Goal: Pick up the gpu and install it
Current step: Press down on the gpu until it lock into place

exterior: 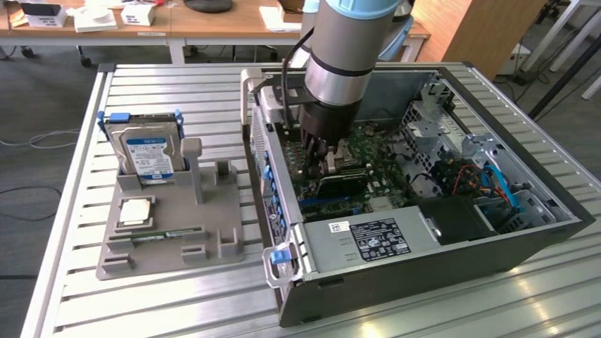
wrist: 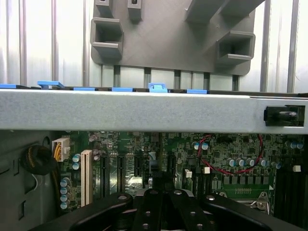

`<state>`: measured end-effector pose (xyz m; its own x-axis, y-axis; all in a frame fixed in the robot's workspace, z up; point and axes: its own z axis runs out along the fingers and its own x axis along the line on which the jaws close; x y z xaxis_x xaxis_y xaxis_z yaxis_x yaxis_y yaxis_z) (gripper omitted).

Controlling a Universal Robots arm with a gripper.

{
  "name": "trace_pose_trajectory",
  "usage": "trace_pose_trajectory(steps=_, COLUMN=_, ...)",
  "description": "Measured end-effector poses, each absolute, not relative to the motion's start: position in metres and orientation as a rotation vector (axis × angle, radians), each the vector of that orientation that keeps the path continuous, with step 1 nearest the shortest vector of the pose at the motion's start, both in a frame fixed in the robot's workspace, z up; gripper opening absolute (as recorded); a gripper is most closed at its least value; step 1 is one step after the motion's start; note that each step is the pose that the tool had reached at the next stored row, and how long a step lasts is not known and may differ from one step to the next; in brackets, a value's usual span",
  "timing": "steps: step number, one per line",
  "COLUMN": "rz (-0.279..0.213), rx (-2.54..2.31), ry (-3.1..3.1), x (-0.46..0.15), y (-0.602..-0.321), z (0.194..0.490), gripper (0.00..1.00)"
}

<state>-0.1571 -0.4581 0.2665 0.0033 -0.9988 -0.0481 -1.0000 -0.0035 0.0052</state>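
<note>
On the ribbed pale metal worktop [exterior: 75, 211] we take the open black desktop computer case [exterior: 451, 260] as our landmark. Toward the exterior view's left of the case sits a grey plastic parts holder [exterior: 160, 243]; a silver hard drive with a blue label [exterior: 146, 155] stands upright in its far slot, and a slim green memory stick [exterior: 155, 235] lies in a nearer slot.

Moving right, the grey and blue robot arm [exterior: 343, 49] reaches down into the case, its black gripper [exterior: 322, 158] low over the green motherboard [exterior: 371, 169]. A thin dark card, probably the gpu [exterior: 343, 184], is held in the gripper among the expansion slots inside the case, though we cannot make out its edges well. In the wrist view the gripper [wrist: 163, 204] has its fingers closed on the thin card. Nearer the camera in the case is the grey power supply with a white label [exterior: 371, 239].
</note>
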Motion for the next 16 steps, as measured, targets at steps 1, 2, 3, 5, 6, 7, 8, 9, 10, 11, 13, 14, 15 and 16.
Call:
trace_pose_trajectory(steps=1, rz=0.059, rx=-2.203, ry=2.196, x=-0.1572, y=-0.4581, z=0.2663, gripper=0.11)
trace_pose_trajectory(steps=2, rz=0.059, rx=-2.203, ry=2.196, x=-0.1573, y=-0.4581, z=0.2662, gripper=0.11)
trace_pose_trajectory(steps=3, rz=0.059, rx=-2.203, ry=2.196, x=-0.1574, y=-0.4581, z=0.2661, gripper=0.11)
trace_pose_trajectory(steps=5, rz=0.059, rx=-2.203, ry=2.196, x=-0.1575, y=-0.4581, z=0.2662, gripper=0.11)
trace_pose_trajectory(steps=6, rz=0.059, rx=-2.203, ry=2.196, x=-0.1575, y=-0.458, z=0.2661, gripper=0.11)
trace_pose_trajectory(steps=7, rz=0.059, rx=-2.203, ry=2.196, x=-0.1575, y=-0.458, z=0.2661, gripper=0.11)
trace_pose_trajectory(steps=8, rz=0.059, rx=-2.203, ry=2.196, x=-0.1575, y=-0.458, z=0.2661, gripper=0.11)
trace_pose_trajectory(steps=9, rz=0.059, rx=-2.203, ry=2.196, x=-0.1575, y=-0.458, z=0.2661, gripper=0.11)
trace_pose_trajectory(steps=10, rz=0.059, rx=-2.203, ry=2.196, x=-0.1575, y=-0.4581, z=0.2661, gripper=0.11)
trace_pose_trajectory(steps=11, rz=0.059, rx=-2.203, ry=2.196, x=-0.1575, y=-0.458, z=0.2662, gripper=0.11)
trace_pose_trajectory(steps=13, rz=0.059, rx=-2.203, ry=2.196, x=-0.1576, y=-0.4582, z=0.266, gripper=0.11)
trace_pose_trajectory(steps=14, rz=0.059, rx=-2.203, ry=2.196, x=-0.1576, y=-0.4582, z=0.2659, gripper=0.11)
trace_pose_trajectory(steps=15, rz=0.059, rx=-2.203, ry=2.196, x=-0.1576, y=-0.4582, z=0.2659, gripper=0.11)
trace_pose_trajectory(steps=16, rz=0.059, rx=-2.203, ry=2.196, x=-0.1576, y=-0.4582, z=0.2659, gripper=0.11)
